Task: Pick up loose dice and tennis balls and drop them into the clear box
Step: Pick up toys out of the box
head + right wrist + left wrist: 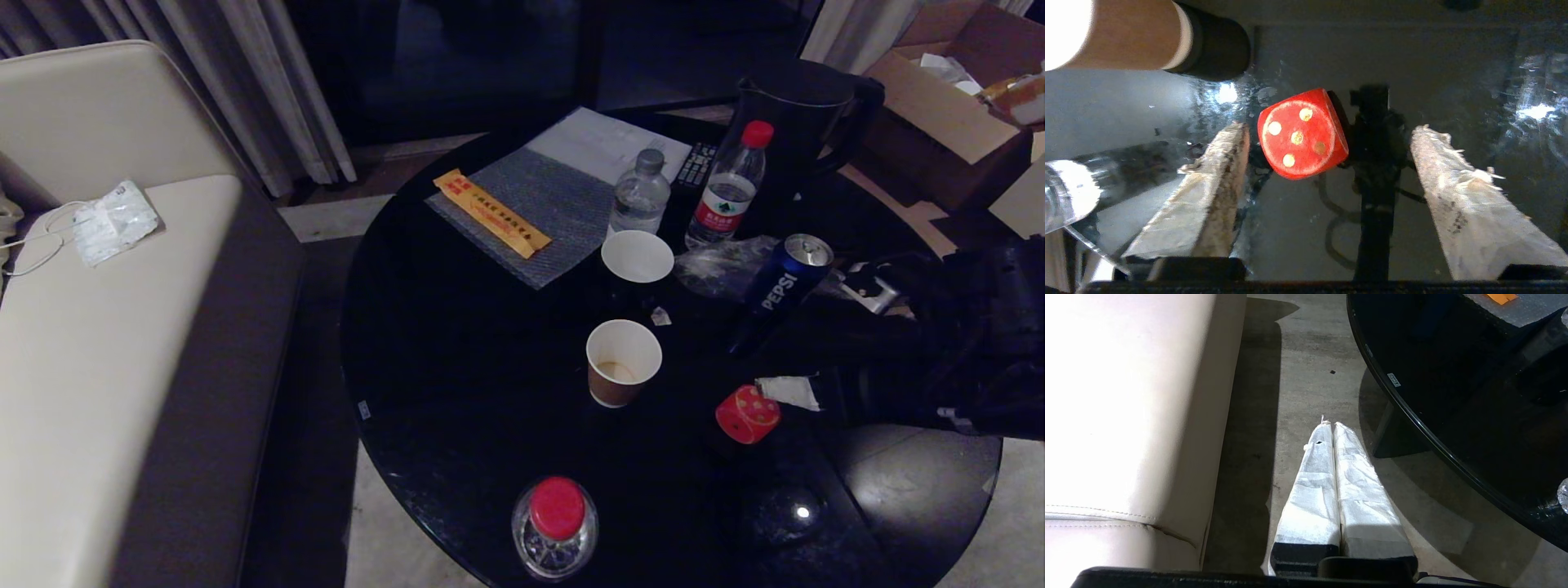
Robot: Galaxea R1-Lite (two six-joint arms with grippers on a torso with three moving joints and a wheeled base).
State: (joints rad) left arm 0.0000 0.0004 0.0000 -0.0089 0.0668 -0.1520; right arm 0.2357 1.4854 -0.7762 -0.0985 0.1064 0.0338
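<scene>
A clear bottle with a red cap point(555, 523) stands at the near edge of the round black table point(457, 392), closest to the head camera. Beyond it, toward the right, the red die point(747, 414) rests on the glossy tabletop. In the right wrist view the red die point(1302, 134) shows a five-pip face and sits between the taped fingers point(1208, 192) of the right gripper point(1327, 139), nearer one finger than the other and touching neither as far as can be seen. That gripper is released, its jaws spread wide around the die. In the head view the right gripper point(775, 400) reaches in from the right side. A brown paper cup point(623, 362) stands near the die, a second white-lined cup point(637, 261) farther back, with a Pepsi can point(784, 282) and two water bottles point(686, 196) behind. The left gripper point(1333, 426) hangs over the floor between the beige sofa point(1126, 416) and the table, its wrapped fingers pressed together, clenched on nothing
</scene>
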